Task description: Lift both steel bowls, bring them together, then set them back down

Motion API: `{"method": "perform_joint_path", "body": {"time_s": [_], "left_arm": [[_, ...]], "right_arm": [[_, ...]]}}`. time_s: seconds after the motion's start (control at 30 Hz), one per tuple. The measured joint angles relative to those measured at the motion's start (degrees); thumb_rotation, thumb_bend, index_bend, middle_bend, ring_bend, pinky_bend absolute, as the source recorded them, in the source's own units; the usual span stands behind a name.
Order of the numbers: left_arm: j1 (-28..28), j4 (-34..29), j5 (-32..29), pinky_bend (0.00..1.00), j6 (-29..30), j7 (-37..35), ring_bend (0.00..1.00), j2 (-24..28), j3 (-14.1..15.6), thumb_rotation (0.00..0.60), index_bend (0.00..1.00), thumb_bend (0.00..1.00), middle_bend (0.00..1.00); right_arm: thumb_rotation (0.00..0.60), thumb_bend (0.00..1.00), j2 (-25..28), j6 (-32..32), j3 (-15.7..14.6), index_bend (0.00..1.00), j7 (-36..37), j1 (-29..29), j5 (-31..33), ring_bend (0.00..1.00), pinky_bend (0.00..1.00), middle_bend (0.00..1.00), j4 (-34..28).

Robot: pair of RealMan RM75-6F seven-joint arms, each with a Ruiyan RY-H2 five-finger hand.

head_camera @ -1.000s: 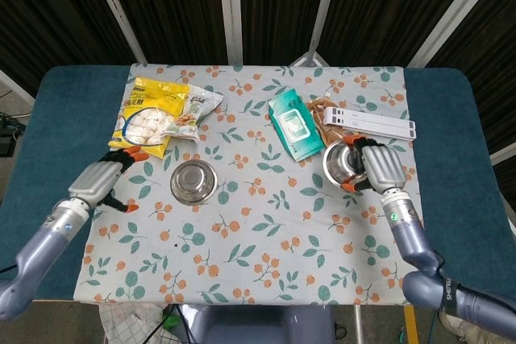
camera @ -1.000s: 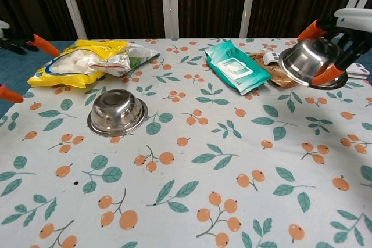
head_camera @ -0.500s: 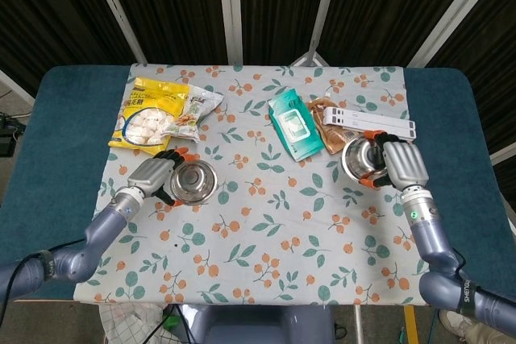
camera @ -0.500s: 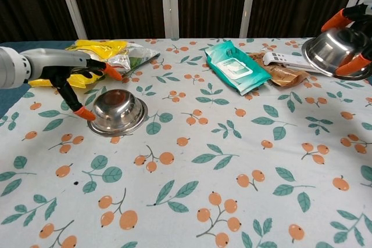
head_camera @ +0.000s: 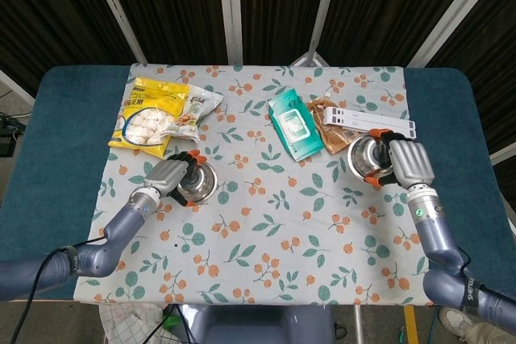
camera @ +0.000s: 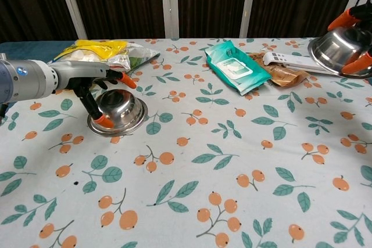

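One steel bowl (head_camera: 200,184) (camera: 121,109) sits upside down on the floral tablecloth, left of centre. My left hand (head_camera: 169,174) (camera: 93,84) reaches over its left side with fingers spread. One orange fingertip (camera: 105,122) is at the near rim and the others hang above the far rim; no firm grip shows. The second steel bowl (head_camera: 365,155) (camera: 342,45) is off the table at the right, tilted on its side. My right hand (head_camera: 410,163) (camera: 356,15) grips it by the rim, partly cut off by the frame edge in the chest view.
A yellow snack bag (head_camera: 147,114) and a clear packet (head_camera: 193,110) lie behind the left bowl. A teal wipes pack (head_camera: 293,125), a brown pouch (head_camera: 326,122) and a white strip (head_camera: 372,122) lie near the right bowl. The tablecloth's (head_camera: 266,239) front half holds nothing.
My left hand swung in from the table's left edge and now reaches over the left bowl. My right hand carried its bowl further right.
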Motion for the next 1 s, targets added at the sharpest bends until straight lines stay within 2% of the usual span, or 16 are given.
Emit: {"method": "perform_joint_path", "body": {"time_s": [0.47, 0.7, 0.87, 1.0], "left_arm": [[-1.4, 1.6, -0.6, 0.09, 0.5, 0.9, 0.0, -2.2, 0.7, 0.6, 0.16, 0.0, 0.01], [-1.6, 2.0, -1.4, 0.11, 1.9, 2.2, 0.01, -2.7, 1.2, 0.6, 0.2, 0.0, 0.08], [-1.8, 2.7, -2.0, 0.12, 2.1, 2.6, 0.02, -3.2, 1.4, 0.6, 0.21, 0.0, 0.09], [-1.8, 3.1, -1.9, 0.12, 2.0, 2.6, 0.03, -3.6, 1.5, 0.6, 0.21, 0.0, 0.09]], "right_arm": [[0.6, 0.04, -0.1, -0.3, -0.1, 0.42, 0.5, 0.1, 0.3, 0.34, 0.42, 0.31, 1.0], [0.6, 0.04, 1.2, 0.7, 0.3, 0.42, 2.6, -0.8, -0.8, 0.34, 0.42, 0.31, -1.8], [0.6, 0.04, -0.5, 0.6, 0.2, 0.42, 2.6, -0.6, -1.0, 0.34, 0.42, 0.31, 2.3], [0.6, 0.04, -0.9, 0.3, 0.0, 0.42, 2.3, -0.4, -0.8, 0.34, 0.42, 0.31, 2.8]]}}
